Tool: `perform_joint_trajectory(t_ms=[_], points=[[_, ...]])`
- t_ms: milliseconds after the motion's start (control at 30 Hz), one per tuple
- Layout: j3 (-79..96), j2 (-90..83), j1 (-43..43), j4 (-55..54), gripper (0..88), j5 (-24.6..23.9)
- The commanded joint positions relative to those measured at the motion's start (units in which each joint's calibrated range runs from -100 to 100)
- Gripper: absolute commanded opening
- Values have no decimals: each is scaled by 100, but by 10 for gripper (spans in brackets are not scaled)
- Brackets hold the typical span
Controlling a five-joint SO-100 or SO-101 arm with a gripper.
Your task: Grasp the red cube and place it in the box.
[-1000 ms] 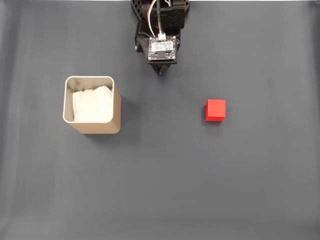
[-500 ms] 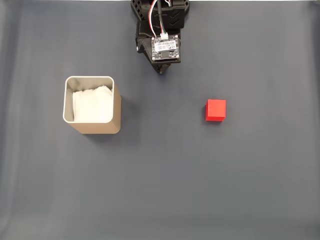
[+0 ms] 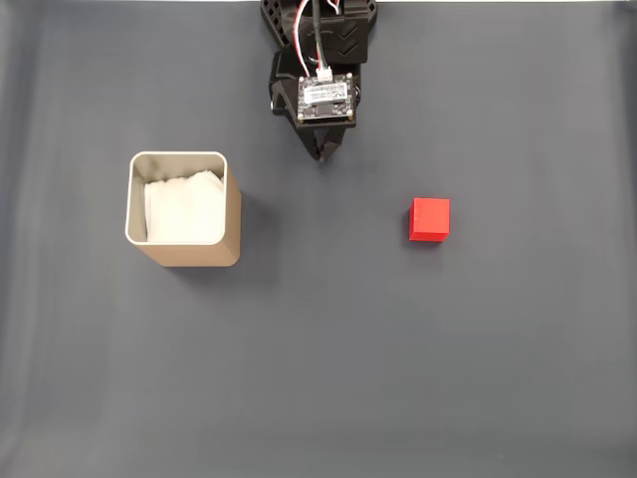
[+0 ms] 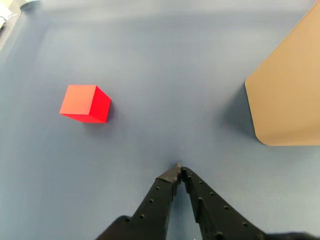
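Observation:
The red cube [image 3: 430,219] rests on the dark grey mat right of centre in the fixed view; the wrist view has the red cube [image 4: 85,103] at left. The box [image 3: 183,207], a tan tin lined with white paper, stands at left in the fixed view, and its tan wall [image 4: 287,90] fills the right edge of the wrist view. My gripper [image 3: 322,154] hangs at top centre, well apart from both. In the wrist view the gripper [image 4: 179,170] points up from the bottom edge, its black fingertips touching, shut on nothing.
The dark grey mat [image 3: 328,358] covers the whole table. The arm's black base [image 3: 318,25] sits at the top edge of the fixed view.
The gripper head has shifted slightly toward the mat's middle, its tip a little lower in the fixed view. Cube and box have not moved.

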Motion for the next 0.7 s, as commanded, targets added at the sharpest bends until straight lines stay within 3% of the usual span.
perform_joint_trajectory(t_ms=[0, 667], points=[[-255, -53, -30, -131, 2, -20], [-2033, 33, -484, 386, 11, -151]])
